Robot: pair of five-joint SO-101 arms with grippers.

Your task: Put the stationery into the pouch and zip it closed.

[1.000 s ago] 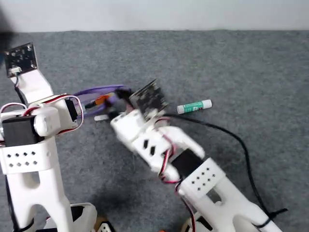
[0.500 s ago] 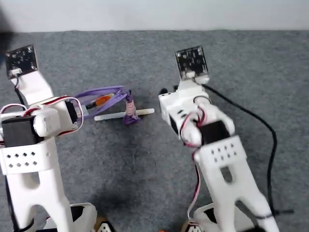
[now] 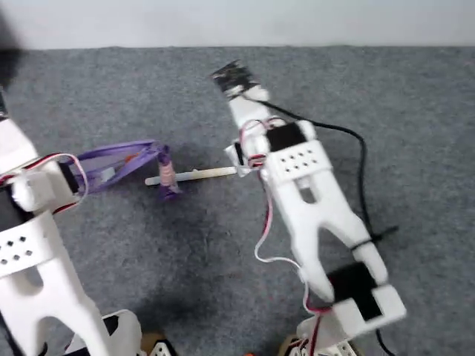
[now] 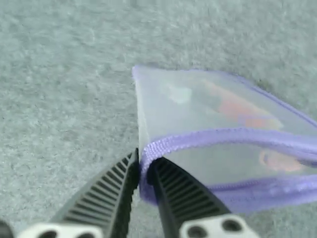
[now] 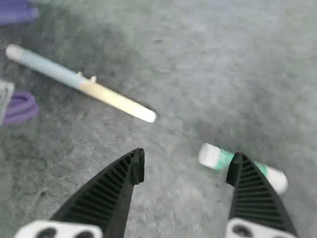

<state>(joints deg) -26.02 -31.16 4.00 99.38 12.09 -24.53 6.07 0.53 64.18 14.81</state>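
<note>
Left fingers [image 4: 142, 166]: drawn narrow and pinched on the purple-trimmed corner of the pouch [image 4: 213, 129]. The seam is caught between the two ribbed pads, and they touch nothing else.
Why that hold: I'd say it anchors the pouch, so the mouth can be loaded and the zip has something to pull against.
Pouch: it stretches away from the left fingers across the grey worktop [image 3: 386, 111], with its far end turned toward the right arm. Something orange [image 4: 237, 106] shows through the clear wall, so at least one piece looks to be inside already.
Right fingers [image 5: 187, 161]: spread wide and holding nothing, poised over the worktop.
Glue stick [image 5: 215, 156]: it lies right by one of the right fingers and is partly hidden behind it, with its white cap poking into the gap between the two. It looks untouched, though I can't be sure.
Pen [image 5: 79, 84]: it lies flat beyond the right fingertips, between them and the pouch. Its far end reaches the pouch's purple loop [image 5: 17, 106], but I cannot tell whether they touch.
Why so wide: my guess is that the right fingers are set to straddle the pen.
Left to do: the glue stick and pen are both outside the pouch, and the zip is not yet closed.
</note>
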